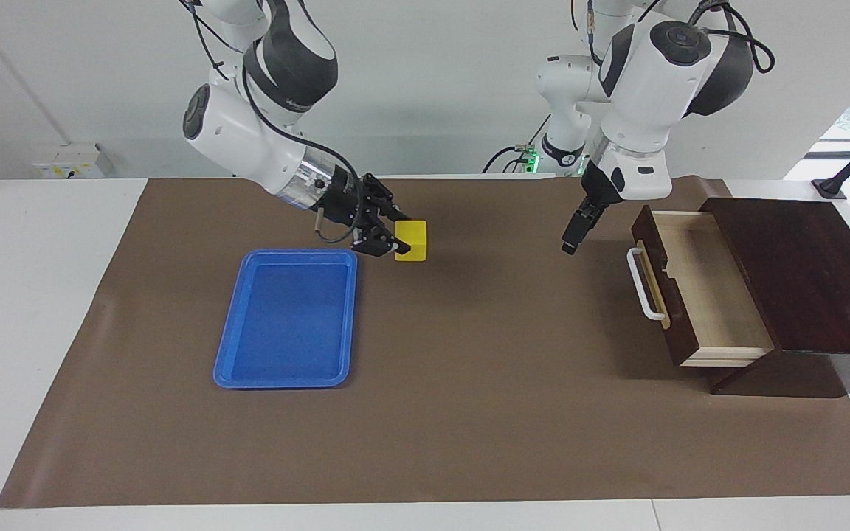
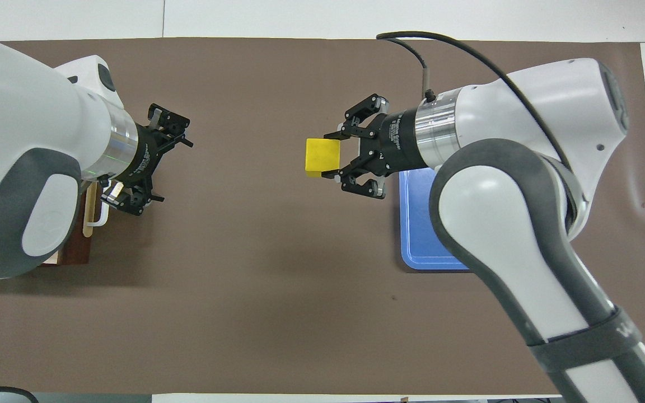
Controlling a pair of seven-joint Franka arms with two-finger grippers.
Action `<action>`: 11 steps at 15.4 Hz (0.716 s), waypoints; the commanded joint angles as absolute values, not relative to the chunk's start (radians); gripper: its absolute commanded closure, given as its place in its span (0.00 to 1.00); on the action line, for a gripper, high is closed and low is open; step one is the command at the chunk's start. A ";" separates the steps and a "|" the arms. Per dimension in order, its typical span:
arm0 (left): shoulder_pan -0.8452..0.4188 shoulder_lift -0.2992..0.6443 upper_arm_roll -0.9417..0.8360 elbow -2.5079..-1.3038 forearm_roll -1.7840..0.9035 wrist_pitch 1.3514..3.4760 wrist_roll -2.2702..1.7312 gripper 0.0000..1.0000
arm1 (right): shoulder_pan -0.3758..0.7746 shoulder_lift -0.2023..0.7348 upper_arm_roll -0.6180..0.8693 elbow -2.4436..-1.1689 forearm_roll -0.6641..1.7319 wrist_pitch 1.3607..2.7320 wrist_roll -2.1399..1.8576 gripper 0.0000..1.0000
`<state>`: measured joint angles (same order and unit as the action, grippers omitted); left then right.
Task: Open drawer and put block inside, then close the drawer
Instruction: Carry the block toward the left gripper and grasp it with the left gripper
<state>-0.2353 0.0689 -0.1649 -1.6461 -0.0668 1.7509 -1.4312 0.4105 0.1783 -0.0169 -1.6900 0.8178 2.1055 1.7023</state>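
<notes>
The drawer (image 1: 713, 295) stands pulled open out of its dark wooden box (image 1: 816, 280) at the left arm's end of the table; its pale inside is empty. The white handle (image 1: 645, 284) faces the table's middle. In the overhead view only the handle (image 2: 96, 212) and a corner of the wood show under the left arm. My right gripper (image 1: 394, 240) is shut on the yellow block (image 1: 412, 241) and holds it high above the mat, beside the blue tray's corner; the block (image 2: 322, 157) shows between the fingers from above. My left gripper (image 1: 569, 245) hangs over the mat in front of the drawer.
A flat blue tray (image 1: 285, 317), empty, lies on the brown mat (image 1: 469, 383) toward the right arm's end of the table. In the overhead view the right arm covers most of the tray (image 2: 420, 224).
</notes>
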 commanded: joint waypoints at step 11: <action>-0.399 0.327 -0.146 -1.353 -0.026 1.666 -1.868 0.00 | 0.526 0.216 -0.015 -1.669 0.801 2.218 1.805 1.00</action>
